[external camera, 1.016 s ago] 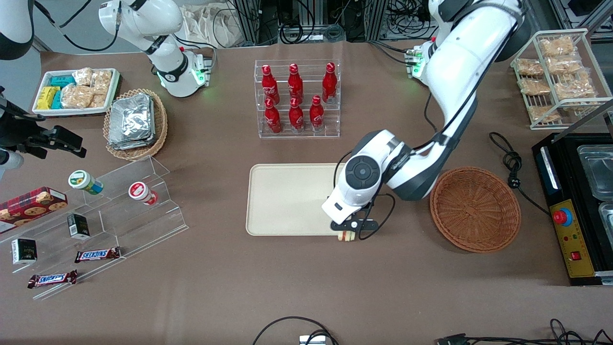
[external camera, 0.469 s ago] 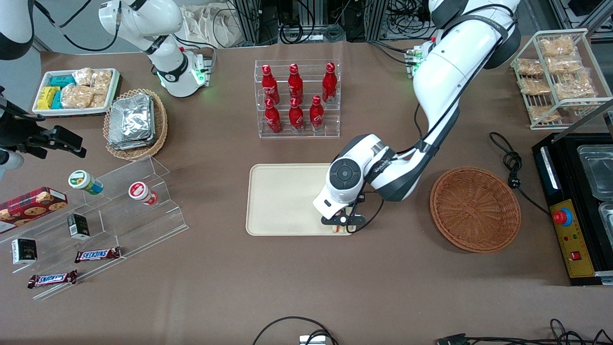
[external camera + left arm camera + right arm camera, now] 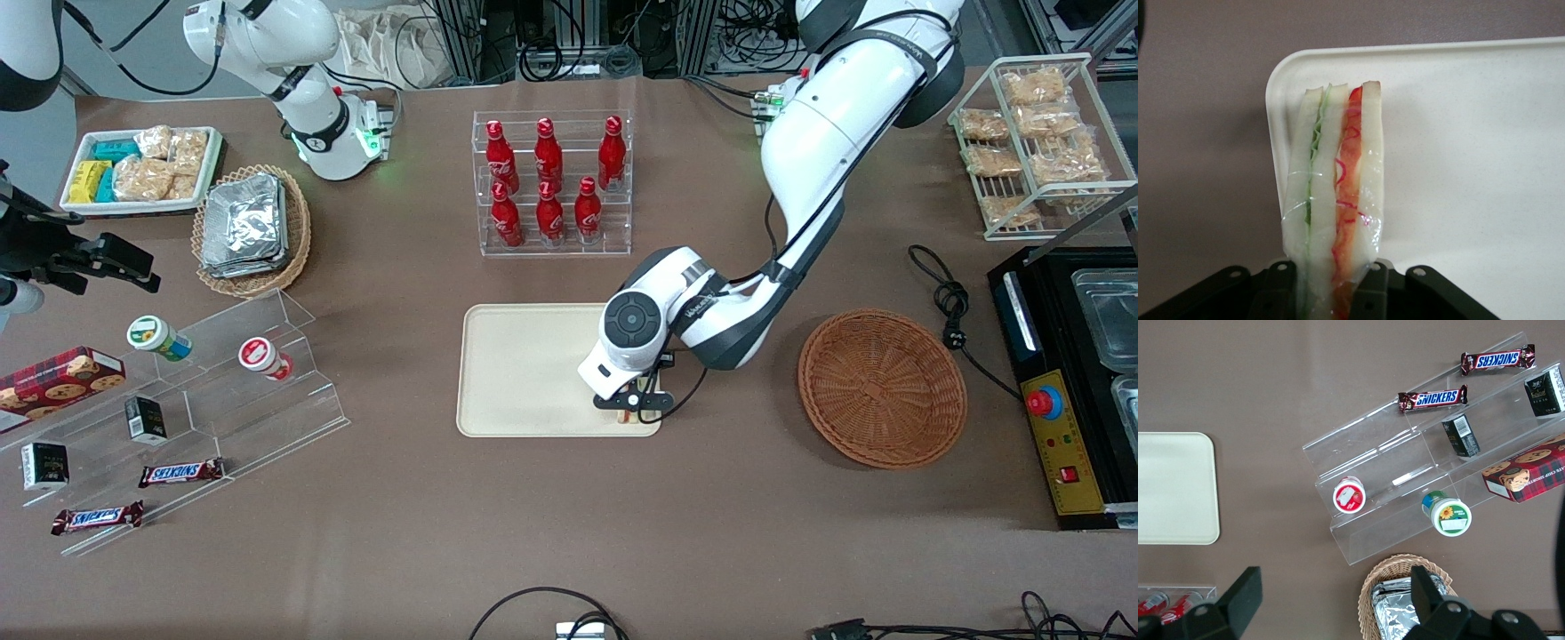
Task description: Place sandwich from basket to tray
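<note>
Front view: the gripper holds the sandwich over the tray, at its corner nearest the camera and the wicker basket, which is empty. Transfer nearly complete; lowering and release remain.

Left wrist view: fingers clamp the wrapped sandwich above the tray corner.

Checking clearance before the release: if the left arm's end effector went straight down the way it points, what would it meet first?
Probably the tray. The end effector is shut on the sandwich, which hangs over the tray's corner near the rim, so the sandwich's tip would likely touch first; its height above the tray is unclear.
</note>
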Robot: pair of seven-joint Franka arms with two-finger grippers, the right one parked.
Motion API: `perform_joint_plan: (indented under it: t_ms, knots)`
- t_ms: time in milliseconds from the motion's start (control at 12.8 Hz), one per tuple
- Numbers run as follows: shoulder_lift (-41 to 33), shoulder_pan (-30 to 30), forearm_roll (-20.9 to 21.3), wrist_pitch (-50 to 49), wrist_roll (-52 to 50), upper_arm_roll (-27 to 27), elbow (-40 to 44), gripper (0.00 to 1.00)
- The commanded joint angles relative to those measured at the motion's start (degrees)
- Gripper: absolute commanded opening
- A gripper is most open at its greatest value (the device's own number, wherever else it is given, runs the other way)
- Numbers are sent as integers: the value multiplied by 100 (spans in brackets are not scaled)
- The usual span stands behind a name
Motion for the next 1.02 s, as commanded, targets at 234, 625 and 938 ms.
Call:
perform_joint_plan:
  t_ms: [234, 625, 938]
  knots:
    - [22, -90, 138, 136, -171, 34, 5, 100]
    - [-65, -37, 147, 145, -92, 34, 57, 100]
    - [-486, 401, 103, 127, 31, 17, 171, 100]
